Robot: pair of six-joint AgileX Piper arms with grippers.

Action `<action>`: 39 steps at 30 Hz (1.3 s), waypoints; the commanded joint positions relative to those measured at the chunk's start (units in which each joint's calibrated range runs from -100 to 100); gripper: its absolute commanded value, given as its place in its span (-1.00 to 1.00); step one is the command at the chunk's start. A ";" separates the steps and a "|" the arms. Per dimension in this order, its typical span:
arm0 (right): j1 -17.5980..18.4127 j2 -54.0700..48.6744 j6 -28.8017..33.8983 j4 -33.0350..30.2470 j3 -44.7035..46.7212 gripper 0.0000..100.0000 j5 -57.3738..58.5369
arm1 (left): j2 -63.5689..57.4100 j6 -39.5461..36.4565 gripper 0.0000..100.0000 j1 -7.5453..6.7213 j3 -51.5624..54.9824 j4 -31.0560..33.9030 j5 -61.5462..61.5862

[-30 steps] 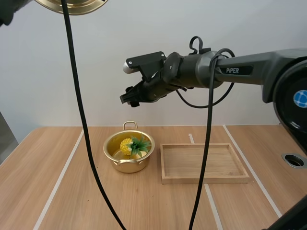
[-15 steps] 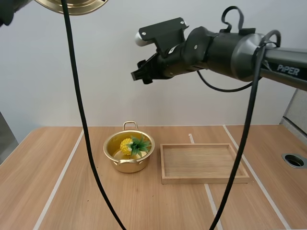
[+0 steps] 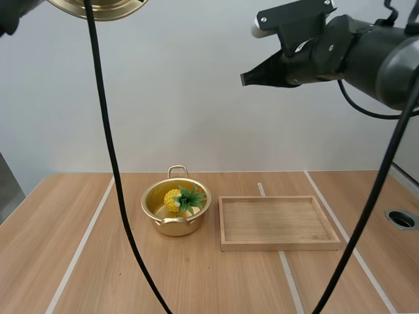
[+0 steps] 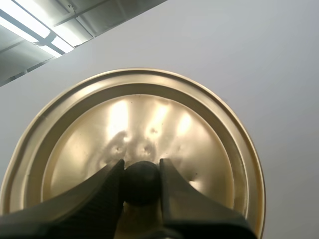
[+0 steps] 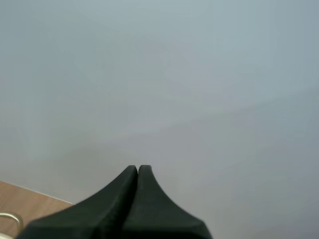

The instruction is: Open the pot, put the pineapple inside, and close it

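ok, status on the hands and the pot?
Left hand shut on lid, held high. Right hand shut, empty, raised high. Pineapple in open pot. Nothing over the pot.

Pot (image 3: 173,226) open on top; pineapple (image 3: 178,198) takes up its inside. Tray (image 3: 280,245) just right of pot, low rim. Bare table (image 3: 65,261) left and front of pot. Lid (image 3: 98,6) and right gripper (image 3: 244,79) hang high, well above both.

On the table (image 3: 78,275): pot (image 3: 188,225) beside wooden tray (image 3: 281,245).
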 commanded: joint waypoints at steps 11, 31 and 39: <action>-0.20 -13.83 5.15 -0.13 -0.56 -1.00 -0.50 | -0.38 -0.23 -1.00 -0.10 -0.41 -0.36 -1.13; -2.39 -26.17 14.07 -4.64 4.12 -1.00 11.34 | -0.38 -0.23 -1.00 -0.10 -0.41 -0.36 -1.13; -2.39 -28.40 14.07 -7.84 8.94 -1.00 15.15 | -0.38 -0.23 -1.00 -0.10 -0.41 -0.36 -1.13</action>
